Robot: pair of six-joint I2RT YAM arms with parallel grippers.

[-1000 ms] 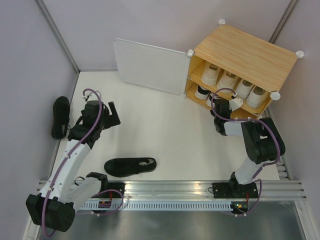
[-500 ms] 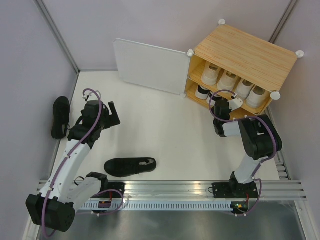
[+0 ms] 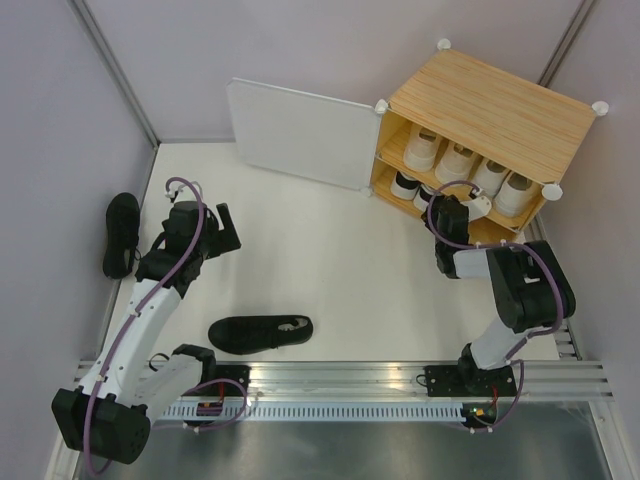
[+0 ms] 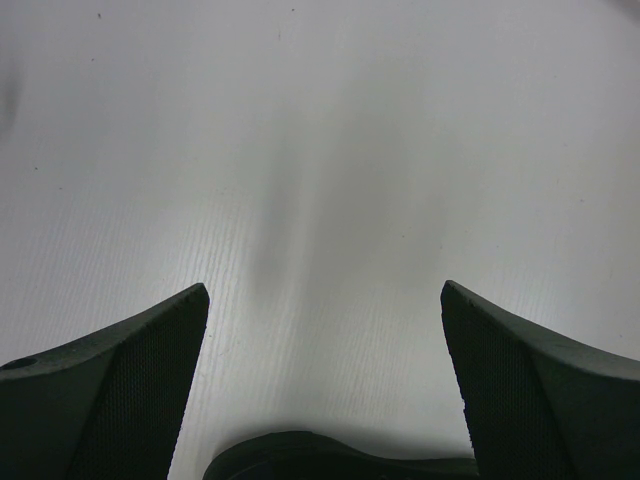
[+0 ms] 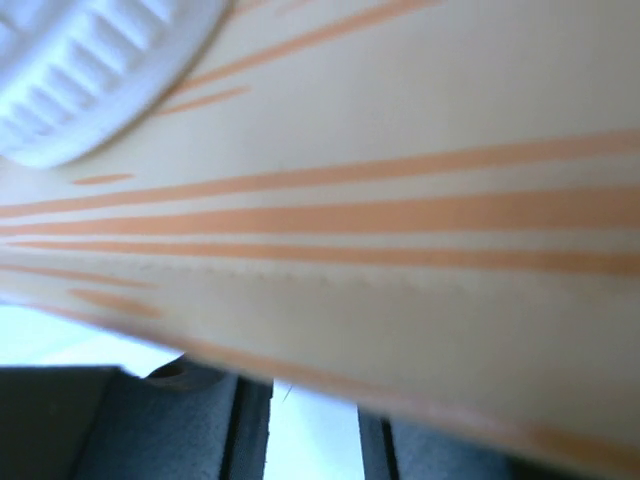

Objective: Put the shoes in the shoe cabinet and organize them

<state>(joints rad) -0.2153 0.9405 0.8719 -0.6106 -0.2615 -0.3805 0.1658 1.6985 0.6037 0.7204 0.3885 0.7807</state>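
Observation:
The shoe cabinet stands at the back right with its white door swung open. Several pale shoes fill its upper shelf. A white shoe with black trim sits on the lower shelf. My right gripper reaches into the lower shelf beside a white shoe. In the right wrist view a wood-grain board fills the frame. My right gripper shows its fingers apart with only a bright gap between them. Two black shoes lie on the floor. My left gripper is open over bare floor.
A grey wall runs along the left, close behind the far black shoe. A metal rail crosses the near edge by the arm bases. A white ribbed shape shows at the top left of the right wrist view.
My right gripper has barely moved and is opening at the white shoe. The left arm and both black shoes have not moved.

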